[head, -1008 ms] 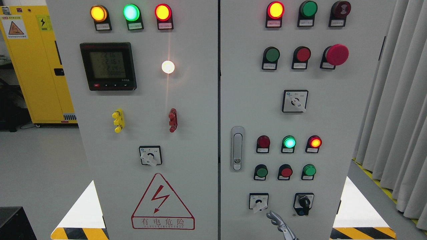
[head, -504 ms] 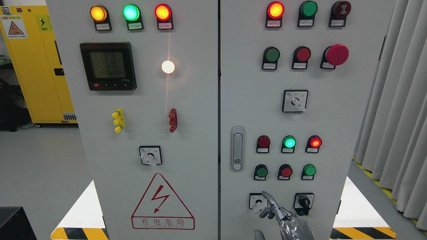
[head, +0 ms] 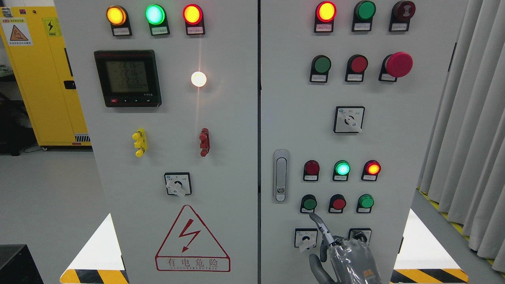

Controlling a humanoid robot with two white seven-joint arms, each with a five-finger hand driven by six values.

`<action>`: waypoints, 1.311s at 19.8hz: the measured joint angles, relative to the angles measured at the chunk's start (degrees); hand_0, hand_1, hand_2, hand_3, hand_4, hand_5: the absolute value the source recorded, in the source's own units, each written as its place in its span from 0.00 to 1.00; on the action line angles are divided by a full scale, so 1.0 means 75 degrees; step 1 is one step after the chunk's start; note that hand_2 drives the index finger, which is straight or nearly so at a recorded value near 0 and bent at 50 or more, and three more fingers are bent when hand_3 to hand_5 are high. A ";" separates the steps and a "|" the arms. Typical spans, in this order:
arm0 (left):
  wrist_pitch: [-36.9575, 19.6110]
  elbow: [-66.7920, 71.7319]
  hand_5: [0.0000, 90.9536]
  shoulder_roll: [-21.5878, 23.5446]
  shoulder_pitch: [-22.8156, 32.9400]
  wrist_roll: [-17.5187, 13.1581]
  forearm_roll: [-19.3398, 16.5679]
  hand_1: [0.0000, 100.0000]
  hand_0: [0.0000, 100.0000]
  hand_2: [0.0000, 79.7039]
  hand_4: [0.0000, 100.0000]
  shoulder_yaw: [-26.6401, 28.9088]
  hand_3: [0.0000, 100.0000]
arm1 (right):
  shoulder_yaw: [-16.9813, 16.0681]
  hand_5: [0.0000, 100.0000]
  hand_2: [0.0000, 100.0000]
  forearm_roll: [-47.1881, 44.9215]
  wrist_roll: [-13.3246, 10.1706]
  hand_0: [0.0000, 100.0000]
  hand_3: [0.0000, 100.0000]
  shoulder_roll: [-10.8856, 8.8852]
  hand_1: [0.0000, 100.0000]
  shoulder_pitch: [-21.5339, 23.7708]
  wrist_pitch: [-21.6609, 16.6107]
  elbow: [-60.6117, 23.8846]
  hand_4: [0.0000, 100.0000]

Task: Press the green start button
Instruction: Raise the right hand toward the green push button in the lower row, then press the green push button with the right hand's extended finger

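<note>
Since the earlier frame the right hand [head: 339, 252] had climbed up the panel from the bottom edge, and its pointing finger [head: 320, 225] had gone from the level of the lower left rotary switch [head: 305, 238] up to just under the green start button [head: 309, 203]. Whether the tip already touched the button or its label could not be told; it lay very close below it. The hand held nothing: one finger was stretched out, the others were curled in under the silver-wrapped palm, and a dark thumb showed at the lower edge.

The green start button sat in the lower right part of the frame, first in a row of three, with a red button [head: 338, 203] just beside it and a second green button [head: 366, 201] further right. Above this row stood three lamps, of which the middle green lamp [head: 342, 168] was lit. The back of the hand covered part of the black key switch [head: 359, 236] at the lower right.

To the left of the start button the grey door latch [head: 280, 175] stood near, and past it ran the dark seam [head: 259, 118] between the two cabinet doors. Bare grey panel lay between the latch and the button column. At the right border of the frame the cabinet edge met grey curtains [head: 469, 118]. The left arm was not seen.
</note>
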 measured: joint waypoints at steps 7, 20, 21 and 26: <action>0.0000 0.0000 0.00 0.0000 0.0000 0.0000 0.0000 0.56 0.12 0.00 0.00 0.0000 0.00 | -0.0069 1.00 0.00 0.0306 0.0059 0.63 0.93 0.0000 1.00 -0.0214 0.0023 0.0077 1.00; 0.0000 0.0001 0.00 0.0000 0.0000 0.0000 0.0000 0.56 0.12 0.00 0.00 0.0000 0.00 | -0.0098 1.00 0.00 0.0396 0.0209 0.65 0.93 0.0000 1.00 -0.0539 0.0051 0.0398 1.00; 0.0000 0.0001 0.00 0.0000 0.0000 0.0000 0.0000 0.56 0.12 0.00 0.00 0.0000 0.00 | -0.0098 1.00 0.00 0.0391 0.0209 0.66 0.93 0.0000 1.00 -0.0561 0.0051 0.0431 1.00; 0.0000 0.0001 0.00 0.0000 0.0000 0.0000 0.0000 0.56 0.12 0.00 0.00 0.0000 0.00 | -0.0097 1.00 0.00 0.0366 0.0207 0.67 0.93 0.0000 1.00 -0.0641 0.0056 0.0566 1.00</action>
